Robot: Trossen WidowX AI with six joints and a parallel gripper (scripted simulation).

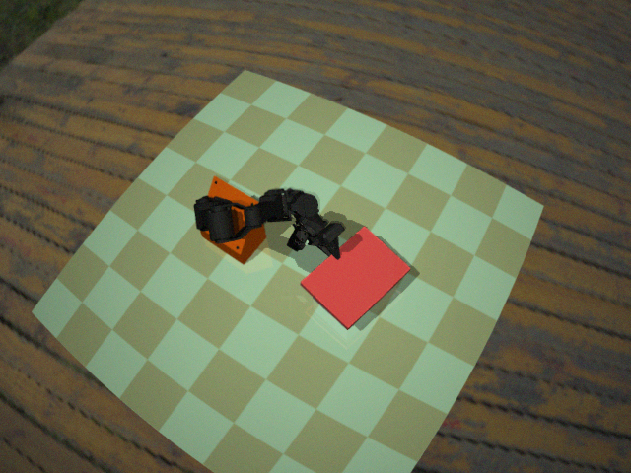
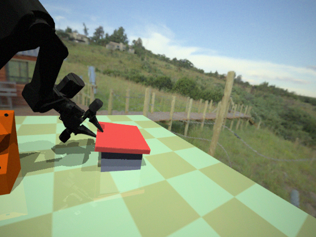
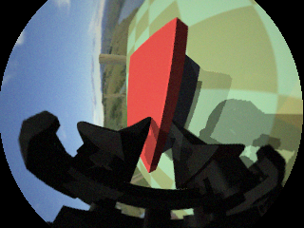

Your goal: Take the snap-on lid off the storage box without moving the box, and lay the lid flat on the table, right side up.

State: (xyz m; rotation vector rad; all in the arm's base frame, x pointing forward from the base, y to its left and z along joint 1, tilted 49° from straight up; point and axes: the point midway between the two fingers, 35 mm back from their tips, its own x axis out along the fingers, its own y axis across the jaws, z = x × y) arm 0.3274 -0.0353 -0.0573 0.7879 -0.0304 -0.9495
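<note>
The flat red lid [image 1: 359, 282] [image 2: 121, 138] [image 3: 152, 76] lies right side up on top of the storage box and overhangs its walls. It looks about level; any small gap between the two cannot be made out. The blue-grey box [image 2: 121, 164] [image 3: 189, 87] stands on the checkered surface, and the lid hides it in the top view. My gripper [image 1: 336, 255] [image 2: 99, 134] [image 3: 160, 122] is shut on the lid's near edge, at the side facing the arm's base. One fingertip is over the lid's top face and the other is beneath the rim.
The orange base mount [image 1: 245, 249] [image 2: 14, 163] stands on the arm's side of the box. The checkered mat [image 1: 245, 341] [image 2: 178, 211] lies under both, with wooden planks [image 1: 560, 330] beyond its edges.
</note>
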